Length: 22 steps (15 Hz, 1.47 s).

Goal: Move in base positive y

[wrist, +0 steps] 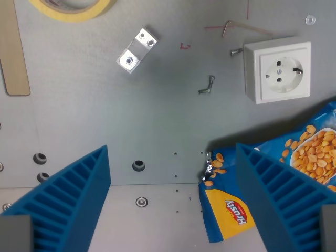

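My gripper (173, 197) hangs above a grey metal table with its two blue ribbed fingers (71, 197) wide apart and nothing between them. The finger at the wrist view's right (281, 197) overlaps a blue bag of peanuts (231, 212) that lies on the table under it; I cannot tell if they touch.
A white wall socket (278, 71) lies at the upper right. A small metal bracket (136, 50), a bent screw (207, 85), a hex key (233, 25), a roll of yellow tape (73, 9) and a wooden strip (13, 50) lie on the table. Bolt holes (138, 166) dot the plate.
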Available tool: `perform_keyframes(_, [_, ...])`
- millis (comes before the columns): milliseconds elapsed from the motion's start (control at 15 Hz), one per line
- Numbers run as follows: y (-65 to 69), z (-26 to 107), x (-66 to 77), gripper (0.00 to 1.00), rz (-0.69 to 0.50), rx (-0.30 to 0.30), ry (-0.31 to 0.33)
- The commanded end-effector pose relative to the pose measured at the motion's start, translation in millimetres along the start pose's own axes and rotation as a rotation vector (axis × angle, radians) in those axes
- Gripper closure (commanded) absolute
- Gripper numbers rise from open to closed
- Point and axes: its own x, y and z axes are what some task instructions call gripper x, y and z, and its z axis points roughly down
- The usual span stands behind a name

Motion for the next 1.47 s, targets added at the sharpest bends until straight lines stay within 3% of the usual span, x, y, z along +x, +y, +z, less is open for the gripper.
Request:
perform_keyframes(67, [-4.9,-2.8,0.0,0.00,0.001,0.000,0.006])
perform_keyframes(1467, [-109.9,-2.6,5.7,0.00,0.001,0.000,0.006])
